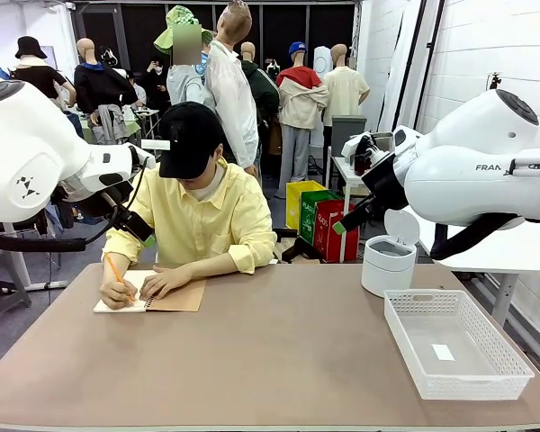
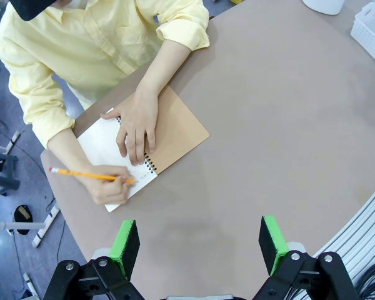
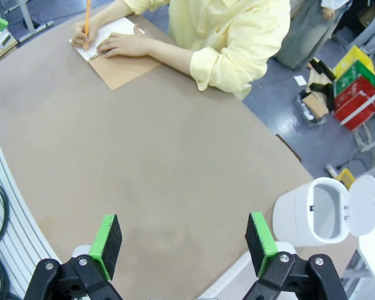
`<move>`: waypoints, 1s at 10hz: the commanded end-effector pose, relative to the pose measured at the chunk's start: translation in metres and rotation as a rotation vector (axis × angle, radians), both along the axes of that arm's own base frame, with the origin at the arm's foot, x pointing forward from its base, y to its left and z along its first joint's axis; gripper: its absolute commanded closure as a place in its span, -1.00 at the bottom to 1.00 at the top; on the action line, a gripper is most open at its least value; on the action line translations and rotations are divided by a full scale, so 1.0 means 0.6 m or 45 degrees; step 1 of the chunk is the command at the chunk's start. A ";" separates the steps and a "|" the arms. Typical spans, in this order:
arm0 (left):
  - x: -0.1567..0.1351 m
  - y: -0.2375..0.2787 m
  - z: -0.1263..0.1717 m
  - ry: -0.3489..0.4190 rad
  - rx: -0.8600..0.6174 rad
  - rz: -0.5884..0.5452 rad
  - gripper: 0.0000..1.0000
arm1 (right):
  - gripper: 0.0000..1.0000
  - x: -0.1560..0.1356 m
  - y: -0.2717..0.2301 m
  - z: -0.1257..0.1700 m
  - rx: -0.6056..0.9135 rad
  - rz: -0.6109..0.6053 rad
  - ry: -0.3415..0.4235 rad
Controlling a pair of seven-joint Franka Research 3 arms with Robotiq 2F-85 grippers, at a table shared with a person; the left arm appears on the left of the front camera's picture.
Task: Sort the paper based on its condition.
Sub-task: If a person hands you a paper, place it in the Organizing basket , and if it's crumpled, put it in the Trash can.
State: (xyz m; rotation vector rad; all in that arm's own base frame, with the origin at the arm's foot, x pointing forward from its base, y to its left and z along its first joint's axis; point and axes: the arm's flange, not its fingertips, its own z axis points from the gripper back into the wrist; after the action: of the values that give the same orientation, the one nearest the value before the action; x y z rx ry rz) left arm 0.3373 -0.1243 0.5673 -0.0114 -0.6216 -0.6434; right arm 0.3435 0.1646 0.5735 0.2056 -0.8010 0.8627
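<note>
Beyond left pincer (image 2: 199, 231), paper (image 2: 99, 142) under person's hands (image 2: 137, 128), well apart

- The left arm (image 1: 36, 153) comes in raised from the left side, its wrist angled downward.
- The left gripper (image 2: 199, 242) hangs with jaws spread wide, its green pads (image 2: 125, 245) well apart and empty.
- The right arm (image 1: 472, 171) is raised at the right side, its wrist pointing toward the middle.
- The right gripper (image 3: 183, 242) is spread equally wide and empty.
</note>
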 end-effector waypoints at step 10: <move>0.000 0.000 0.001 -0.003 0.003 -0.001 -1.00 | -1.00 0.000 0.000 -0.001 -0.003 0.002 0.005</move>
State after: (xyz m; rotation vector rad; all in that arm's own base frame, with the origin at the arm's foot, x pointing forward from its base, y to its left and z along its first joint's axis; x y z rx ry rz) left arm 0.3373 -0.1243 0.5673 -0.0114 -0.6216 -0.6434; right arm 0.3435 0.1646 0.5735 0.2056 -0.8010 0.8627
